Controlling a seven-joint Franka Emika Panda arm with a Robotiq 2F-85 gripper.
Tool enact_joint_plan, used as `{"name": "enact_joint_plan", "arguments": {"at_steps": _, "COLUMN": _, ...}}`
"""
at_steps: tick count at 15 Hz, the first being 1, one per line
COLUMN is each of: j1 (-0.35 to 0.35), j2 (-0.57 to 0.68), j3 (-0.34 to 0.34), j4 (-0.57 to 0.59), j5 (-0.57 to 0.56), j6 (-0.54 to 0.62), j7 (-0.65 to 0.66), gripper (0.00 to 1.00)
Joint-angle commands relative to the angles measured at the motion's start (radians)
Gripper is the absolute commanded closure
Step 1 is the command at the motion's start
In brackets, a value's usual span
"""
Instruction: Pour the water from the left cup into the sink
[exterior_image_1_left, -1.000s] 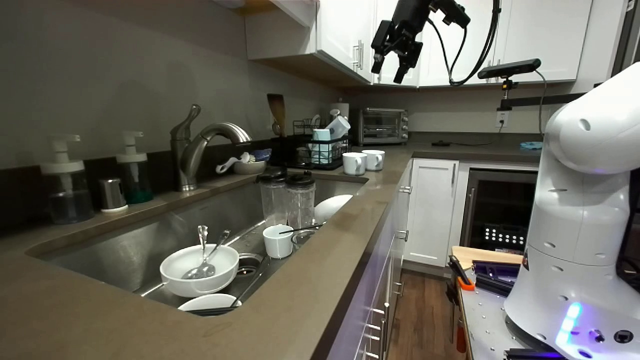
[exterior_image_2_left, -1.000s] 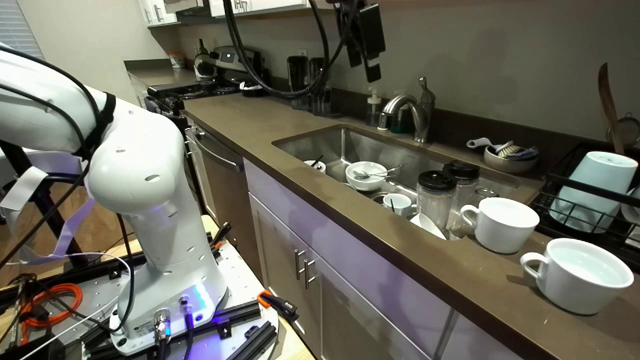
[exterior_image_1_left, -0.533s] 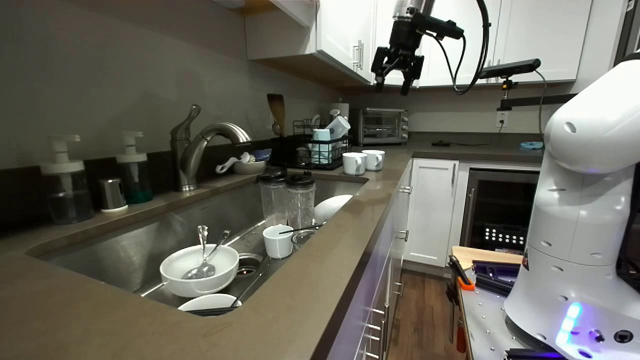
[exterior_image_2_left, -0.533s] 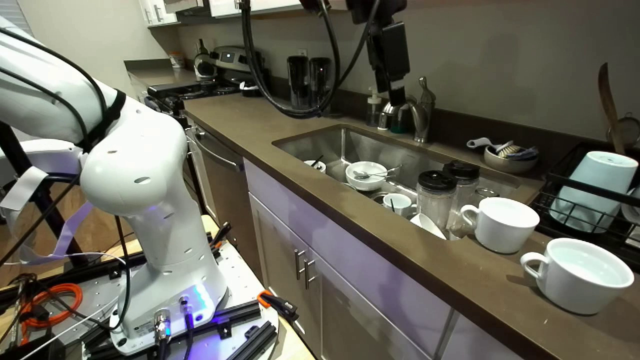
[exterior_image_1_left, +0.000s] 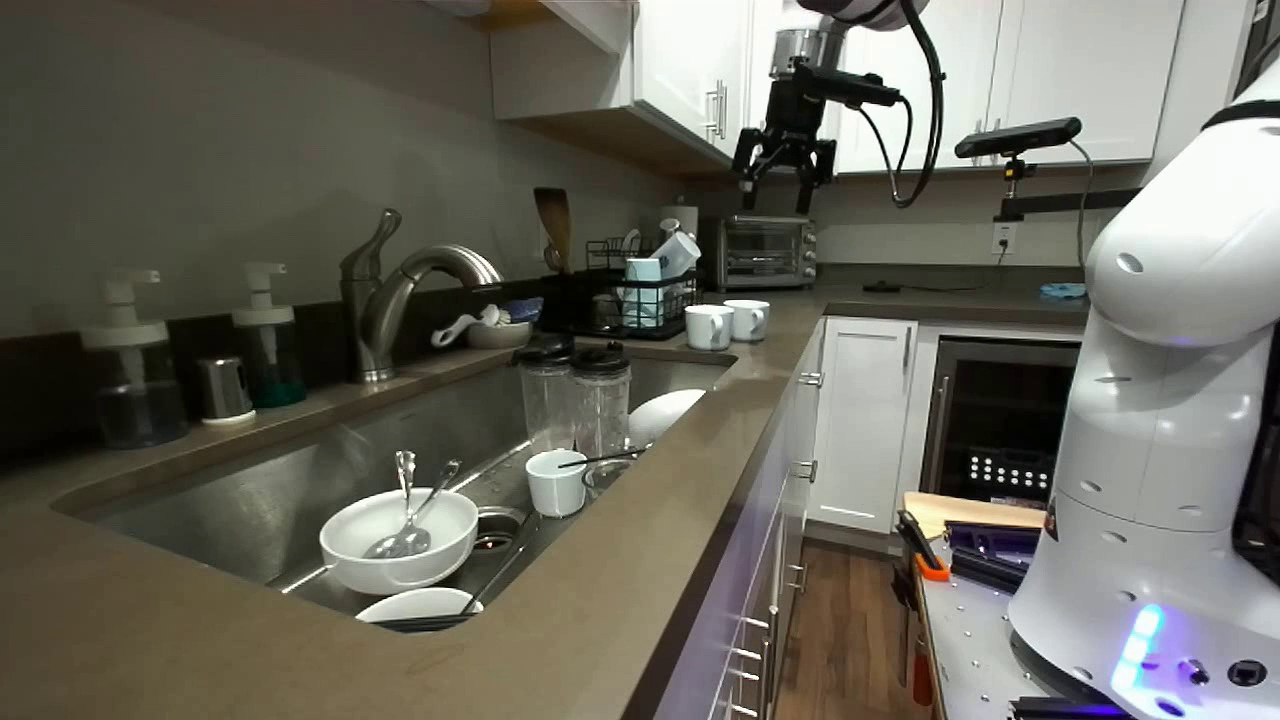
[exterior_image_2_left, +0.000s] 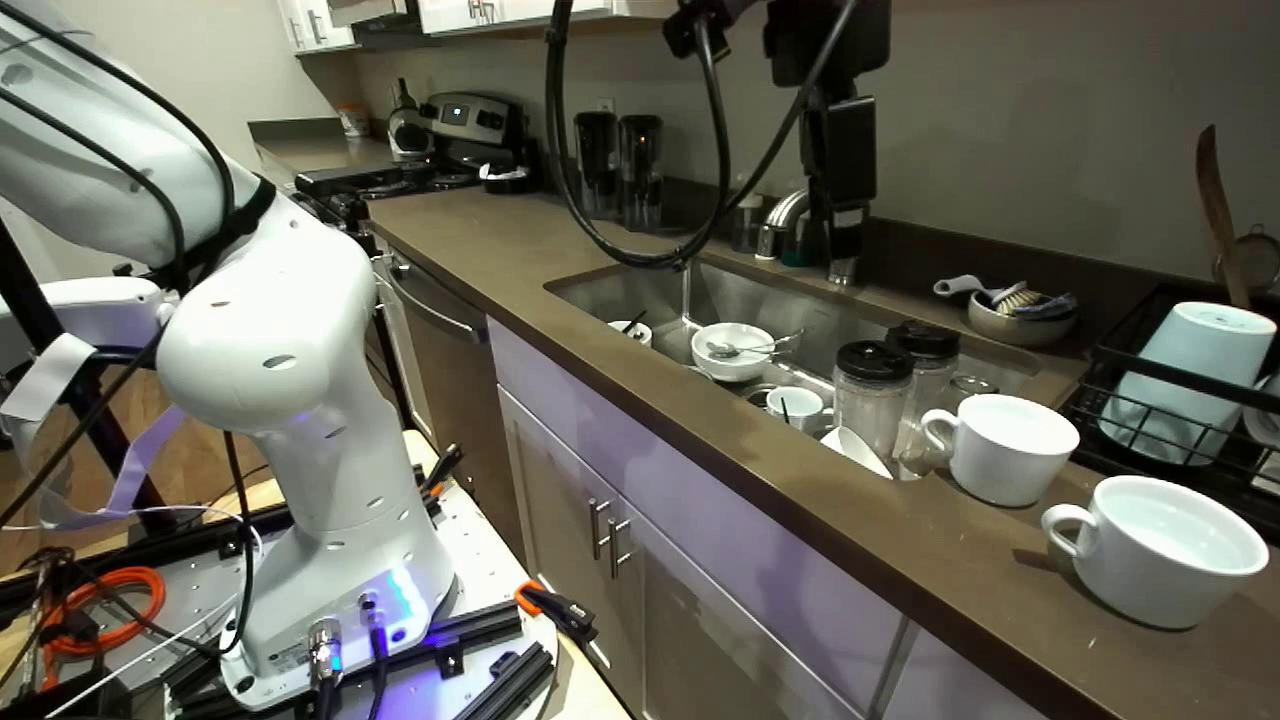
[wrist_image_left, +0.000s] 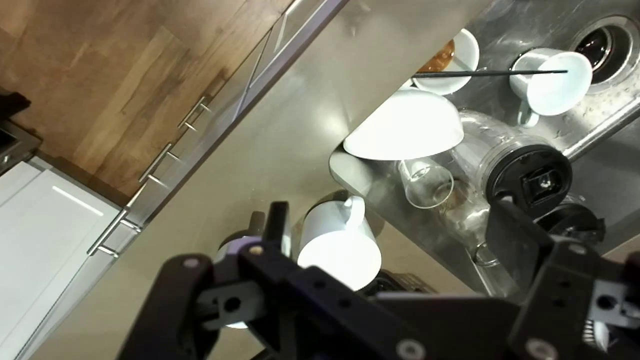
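Your gripper (wrist_image_left: 397, 230) spans 4 to 8 o'clock, fingers (wrist_image_left: 276, 225) wide apart. White mug (wrist_image_left: 337, 245) at 6 on countertop (wrist_image_left: 280, 145), handle toward 1, showing between your fingertips. Second mug (wrist_image_left: 236, 247) at 8, mostly hidden by gripper. Sink (wrist_image_left: 520, 25) runs 1 to 4: white bowl (wrist_image_left: 407, 125) at 2, drinking glass (wrist_image_left: 426, 182) at 3, black-lidded bottle (wrist_image_left: 525, 167) farther out. Pale mug (wrist_image_left: 555, 87) beside drain (wrist_image_left: 607, 52) at 2, black stick (wrist_image_left: 490, 73) over its mouth. Wood floor (wrist_image_left: 125, 75) at 10.
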Motion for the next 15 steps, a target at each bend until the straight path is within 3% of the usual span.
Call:
{"name": "enact_joint_plan", "arguments": {"at_steps": 1, "j1": 0.003, "j2": 0.116, "j3": -0.02, "j4": 0.073, "j5": 0.041, "j6": 0.041, "j7": 0.023, "gripper": 0.0}}
{"name": "enact_joint_plan", "arguments": {"at_steps": 7, "j1": 0.008, "j2": 0.251, "j3": -0.02, "j4": 0.102, "j5": 0.032, "j6": 0.133, "j7": 0.062, "gripper": 0.0}}
{"name": "enact_joint_plan", "arguments": {"at_steps": 13, "j1": 0.022, "j2": 0.351, "j3": -0.02, "j4": 0.103, "j5": 0.022, "j6": 0.143, "j7": 0.103, "gripper": 0.0}}
{"name": "enact_joint_plan", "arguments": {"at_steps": 15, "j1": 0.025, "j2": 0.327, "j3": -0.027, "j4": 0.085, "j5": 0.021, "j6": 0.127, "j7": 0.078, "gripper": 0.0}}
